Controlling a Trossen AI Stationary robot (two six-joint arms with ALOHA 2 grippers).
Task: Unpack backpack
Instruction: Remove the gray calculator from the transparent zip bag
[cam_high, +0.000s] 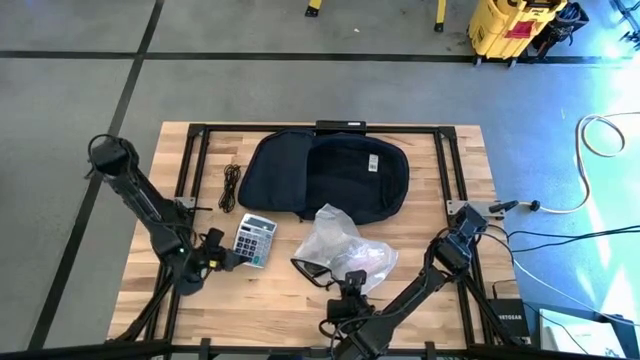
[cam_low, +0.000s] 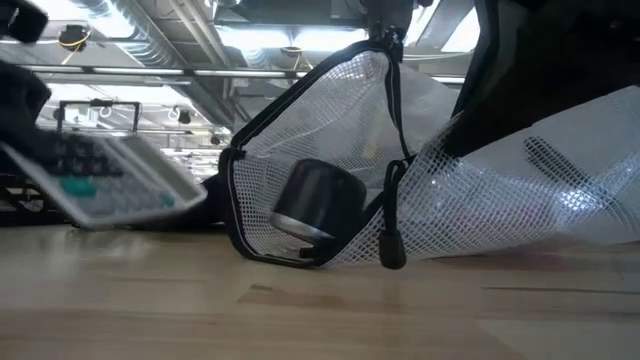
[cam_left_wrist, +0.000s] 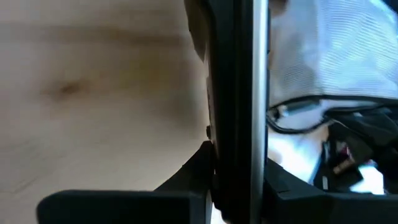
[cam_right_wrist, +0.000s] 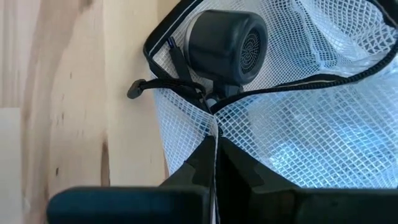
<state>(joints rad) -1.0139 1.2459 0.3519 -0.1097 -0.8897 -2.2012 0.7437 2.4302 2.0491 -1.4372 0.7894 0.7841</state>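
Backpack (cam_high: 330, 175) lies open and flat at the far middle of the wooden table (cam_high: 440, 305), main flap folded out to the left, white label showing on the lining. Left gripper (cam_high: 232, 258) is at the near-left of the table, clamped on the near edge of a grey calculator (cam_high: 255, 240); low view shows the calculator tilted and off the wood, so it is being held up. Left wrist view is partly blocked by the calculator's dark edge. Right gripper (cam_right_wrist: 214, 155) is at the near middle, jaws pinched shut on the fabric of a white mesh pouch (cam_high: 345, 250) with black trim; pouch is pulled up at the pinch point and drapes down to the table. Inside the pouch, a small dark cylindrical speaker (cam_right_wrist: 227, 45) with a grille face rests near the zipper corner. Black coiled cable (cam_high: 231, 187) lies just left of the backpack, apart from it.
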